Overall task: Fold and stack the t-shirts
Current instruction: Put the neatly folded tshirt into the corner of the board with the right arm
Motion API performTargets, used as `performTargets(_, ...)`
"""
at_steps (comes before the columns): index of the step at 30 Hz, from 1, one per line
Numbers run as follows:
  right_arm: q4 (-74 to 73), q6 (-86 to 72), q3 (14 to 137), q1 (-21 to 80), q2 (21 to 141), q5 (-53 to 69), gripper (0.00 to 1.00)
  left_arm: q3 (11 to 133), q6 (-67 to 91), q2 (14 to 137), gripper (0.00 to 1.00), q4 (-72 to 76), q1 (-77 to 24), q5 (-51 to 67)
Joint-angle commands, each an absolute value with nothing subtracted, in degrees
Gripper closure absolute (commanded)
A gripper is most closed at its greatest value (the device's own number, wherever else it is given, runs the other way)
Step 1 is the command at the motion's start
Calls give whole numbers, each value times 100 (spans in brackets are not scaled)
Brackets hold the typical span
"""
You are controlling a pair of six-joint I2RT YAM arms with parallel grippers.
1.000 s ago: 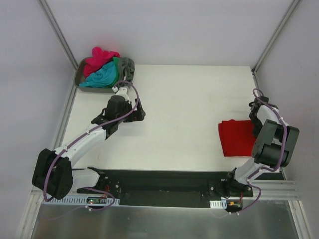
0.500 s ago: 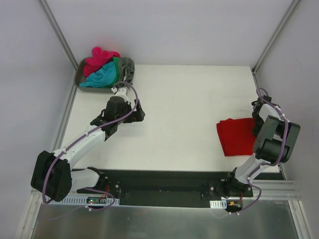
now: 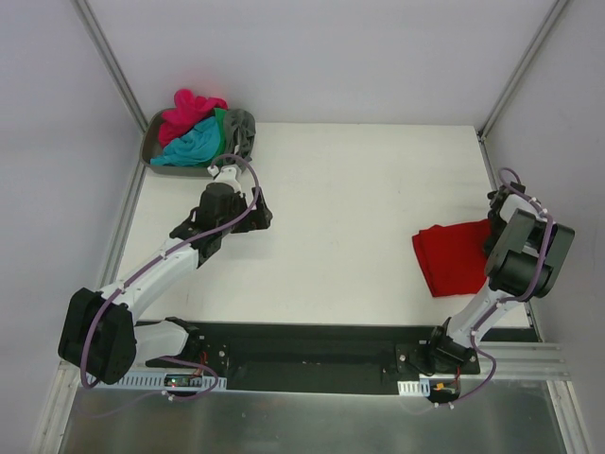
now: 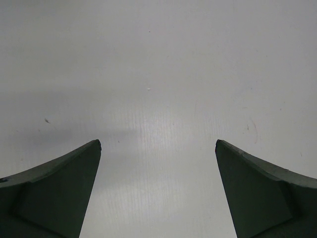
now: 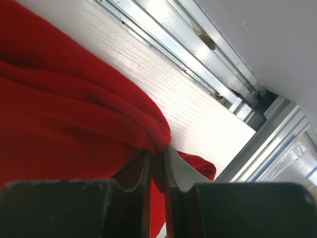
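Observation:
A folded bright red t-shirt (image 3: 454, 258) lies on the table at the right. My right gripper (image 3: 498, 222) is shut on its far right edge; in the right wrist view the red cloth (image 5: 74, 114) is pinched between the jaws (image 5: 157, 154). A magenta-pink t-shirt (image 3: 189, 109), a teal-blue one (image 3: 189, 147), a green one (image 3: 219, 128) and a grey one (image 3: 241, 125) lie heaped in the tray at the far left. My left gripper (image 3: 262, 216) is open and empty just below that tray; its wrist view (image 4: 157, 148) shows only bare table between the fingers.
The grey plastic tray (image 3: 148, 151) stands in the far left corner. Metal frame rails (image 5: 198, 54) run along the table's right edge, close to my right gripper. A black base plate (image 3: 312, 355) lies along the near edge.
My right gripper has moved right and slightly back toward the rail, drawing the red shirt's far right corner with it. The left arm has barely shifted.

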State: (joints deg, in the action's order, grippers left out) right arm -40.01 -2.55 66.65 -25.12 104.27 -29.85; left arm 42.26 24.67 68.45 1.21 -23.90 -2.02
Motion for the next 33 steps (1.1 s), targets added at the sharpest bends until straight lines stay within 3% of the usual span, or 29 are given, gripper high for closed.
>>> performTargets(1, -4016, -422, 6733, -2558, 10293, -2865, 80, 4228, 2549, 6688, 1, 220, -2338, -220)
performTargets(3, -4025, -439, 6689, -2558, 10100, -2857, 57, 4236, 2549, 6688, 1, 211, -2338, -167)
performTargets(5, -4078, -404, 6697, -2558, 9836, -2813, 42, 4228, 2566, 6653, 1, 220, -2338, -123)
performTargets(11, -4403, -307, 6619, -2347, 8765, -2856, 18, 4210, 2645, 6592, 1, 220, -2338, -9)
performTargets(15, -4518, -667, 5943, -2224, 7781, -2594, 4, 4184, 2681, 6513, 1, 220, -2338, 184)
performTargets(24, -3122, -1555, 3658, -1723, 5600, 1009, 4, 4140, 2804, 6390, 1, 220, -2338, 378)
performTargets(33, -2691, -1837, 3156, -1485, 5484, 993, 4, 3955, 2971, 6091, 1, 220, -2338, 457)
